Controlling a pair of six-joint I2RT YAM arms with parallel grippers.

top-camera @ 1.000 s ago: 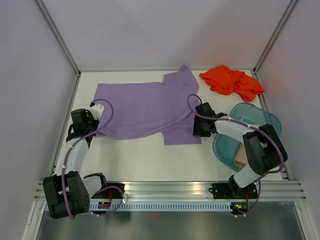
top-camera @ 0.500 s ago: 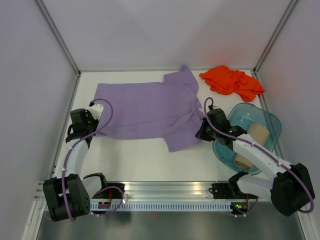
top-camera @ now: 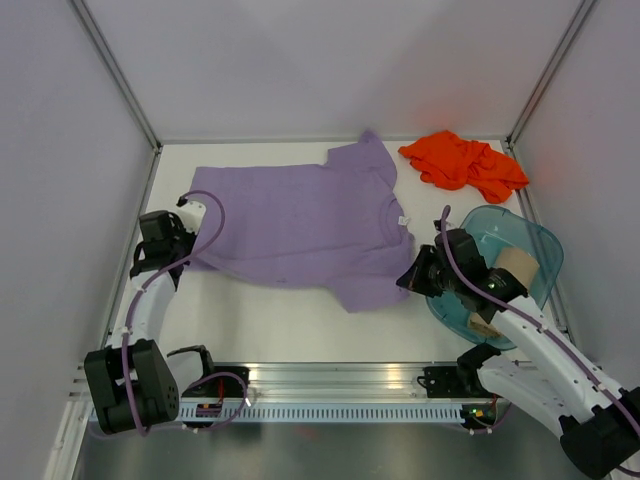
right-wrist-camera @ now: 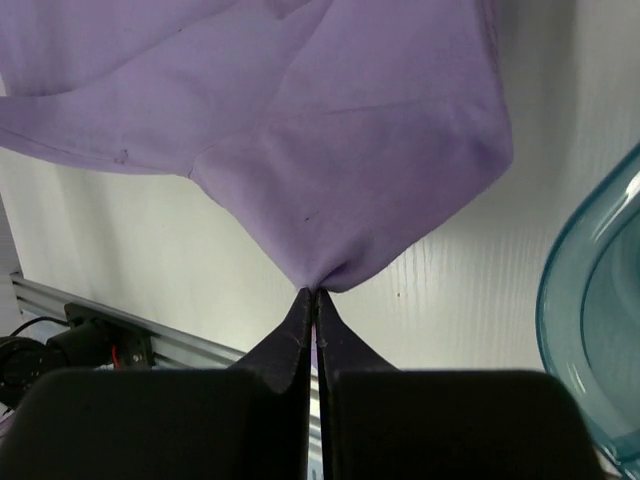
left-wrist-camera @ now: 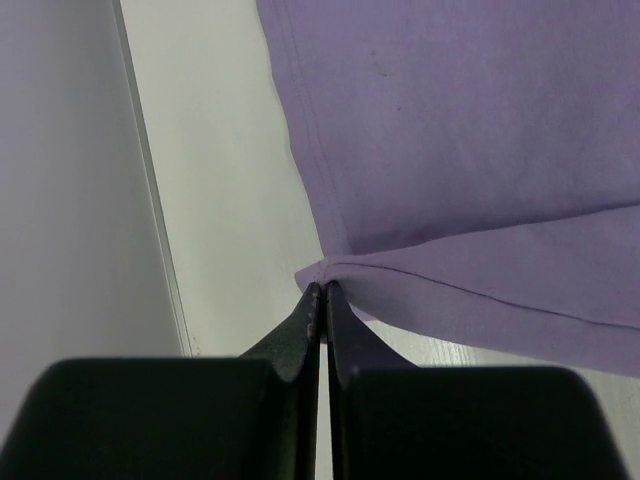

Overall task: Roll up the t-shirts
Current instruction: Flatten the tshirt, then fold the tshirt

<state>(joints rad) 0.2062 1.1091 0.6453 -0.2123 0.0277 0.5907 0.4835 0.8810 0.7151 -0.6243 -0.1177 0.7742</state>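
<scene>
While left tool (left-wrist-camera: 322, 290) pinches lavender t-shirt (top-camera: 300, 220) hem corner, right tool (right-wrist-camera: 315, 294) clamps its sleeve edge.

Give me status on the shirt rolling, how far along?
Done, apparently: a tan t-shirt sits rolled in the teal tub. In hand: the lavender t-shirt lies spread flat, unrolled, left gripper pinching its near-left corner, right gripper pinching its near sleeve. Left: rolling it, then the orange-red t-shirt, crumpled at the far right.

Plain lavender t-shirt (top-camera: 300, 220), orange-red t-shirt (top-camera: 462, 163), teal tub (top-camera: 528, 236), white table (top-camera: 280, 322).
</scene>
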